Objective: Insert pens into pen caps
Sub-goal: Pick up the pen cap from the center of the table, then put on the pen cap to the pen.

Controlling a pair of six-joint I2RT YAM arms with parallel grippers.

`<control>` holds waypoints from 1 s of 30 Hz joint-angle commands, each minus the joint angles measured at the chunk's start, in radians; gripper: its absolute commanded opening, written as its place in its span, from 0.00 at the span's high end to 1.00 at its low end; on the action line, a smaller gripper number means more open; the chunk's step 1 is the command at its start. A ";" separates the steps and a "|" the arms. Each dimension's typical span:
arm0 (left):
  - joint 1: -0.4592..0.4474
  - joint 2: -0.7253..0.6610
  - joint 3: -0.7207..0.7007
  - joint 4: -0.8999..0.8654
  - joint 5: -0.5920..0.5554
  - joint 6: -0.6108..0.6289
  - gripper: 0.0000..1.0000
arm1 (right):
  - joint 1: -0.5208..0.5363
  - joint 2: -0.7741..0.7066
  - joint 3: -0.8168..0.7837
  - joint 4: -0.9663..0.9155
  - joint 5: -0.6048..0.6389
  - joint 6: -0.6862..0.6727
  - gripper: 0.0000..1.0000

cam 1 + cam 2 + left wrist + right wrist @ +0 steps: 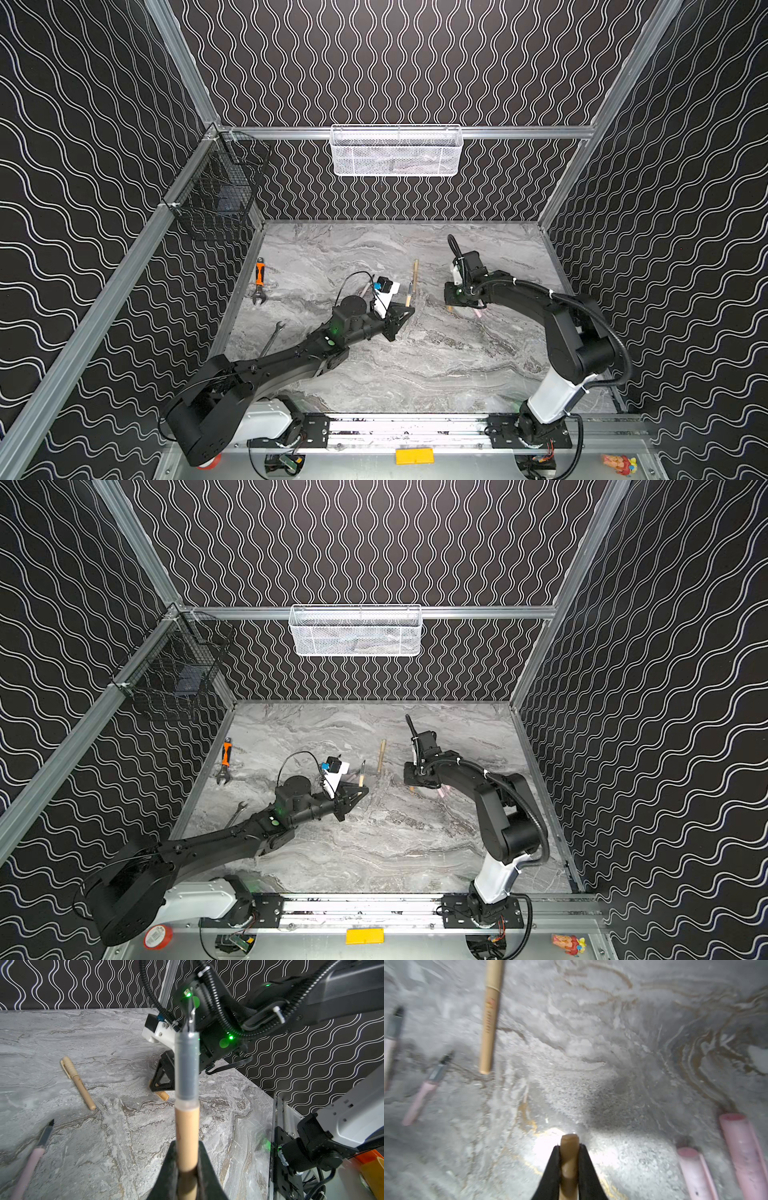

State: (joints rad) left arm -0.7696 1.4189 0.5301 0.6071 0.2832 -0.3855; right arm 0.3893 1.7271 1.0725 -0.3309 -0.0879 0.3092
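The left gripper point(187, 1148) is shut tight on a tan pen point(187, 1122). It holds the pen up over the middle of the tabletop point(415, 374). The pen has no cap on. Its grey end and dark tip stick out past the fingers and point upward.

The right gripper point(569, 1146) is shut on a tan cap point(569, 1167). The cap's end pokes out a little past the fingertips. This gripper is down low at the tabletop, between the middle and the right edge. I cannot tell if the cap touches the tabletop.

Two pink caps point(695, 1174) lie side by side on the tabletop, just beside the right gripper.

A capped pen point(414, 272), tan, lies flat between the two grippers, a bit nearer the back edge.

Two pink pens point(421, 1097) lie flat with their dark tips bare. They are past the capped pen, on the side away from the right gripper. In both top views the left wrist hides most of them.

A wrench point(259, 280) with an orange handle lies near the left edge. A thin spanner point(272, 338) lies by the same edge, closer to the front.
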 commanded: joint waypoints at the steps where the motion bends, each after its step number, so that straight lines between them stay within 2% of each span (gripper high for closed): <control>1: 0.001 -0.005 0.004 0.015 -0.021 0.022 0.99 | 0.006 -0.070 -0.030 0.098 -0.040 0.030 0.86; 7: 0.001 -0.014 -0.007 0.035 -0.032 0.023 0.99 | 0.042 -0.275 -0.131 0.291 -0.063 0.042 0.86; 12: 0.001 -0.020 -0.006 0.046 -0.032 0.012 0.99 | 0.150 -0.418 -0.200 0.481 -0.022 0.015 0.85; 16: 0.001 -0.027 -0.012 0.056 -0.030 -0.006 0.99 | 0.173 -0.504 -0.258 0.635 -0.011 0.034 0.85; 24: 0.001 -0.022 -0.009 0.059 -0.004 -0.031 0.99 | 0.213 -0.594 -0.302 0.815 -0.037 0.060 0.85; 30: 0.001 -0.005 -0.003 0.080 0.016 -0.047 0.99 | 0.264 -0.602 -0.303 0.884 -0.046 0.067 0.84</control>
State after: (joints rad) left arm -0.7696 1.4063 0.5179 0.6353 0.2756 -0.4156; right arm 0.6395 1.1255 0.7727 0.4622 -0.1223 0.3588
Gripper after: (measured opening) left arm 0.139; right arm 0.159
